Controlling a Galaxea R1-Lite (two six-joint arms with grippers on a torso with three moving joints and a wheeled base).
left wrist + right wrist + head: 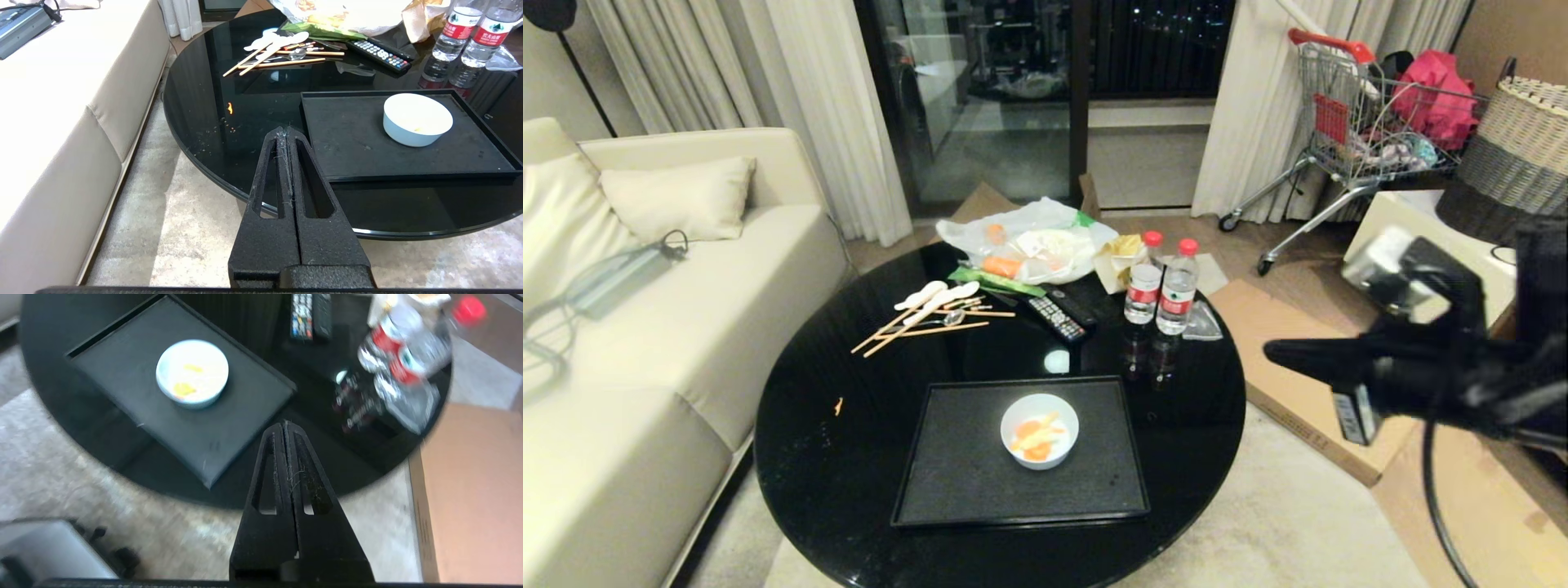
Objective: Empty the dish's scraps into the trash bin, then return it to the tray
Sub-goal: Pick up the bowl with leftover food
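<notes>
The dish [1015, 418], a small white bowl, stands near the middle of the black tray [964, 474] on the round black table. Orange and pale yellow scraps [1037, 438] lie inside it. My right gripper [1270, 351] hangs in the air beyond the table's right edge, pointing toward the table, shut and empty. In the right wrist view it [284, 424] looks down past the tray [122, 363] and the dish [192, 371]. My left gripper [284, 130] is shut and empty, low by the table's near left rim, with the dish [416, 120] ahead. The trash bin is out of view.
Two water bottles [1164, 286], a remote [1058, 314], chopsticks and spoons [931, 314] and a plastic bag of food [1029, 241] crowd the table's far half. A stray orange bit [838, 403] lies left of the tray. Sofa [645, 343] on the left, flat cardboard [1307, 400] on the floor at right.
</notes>
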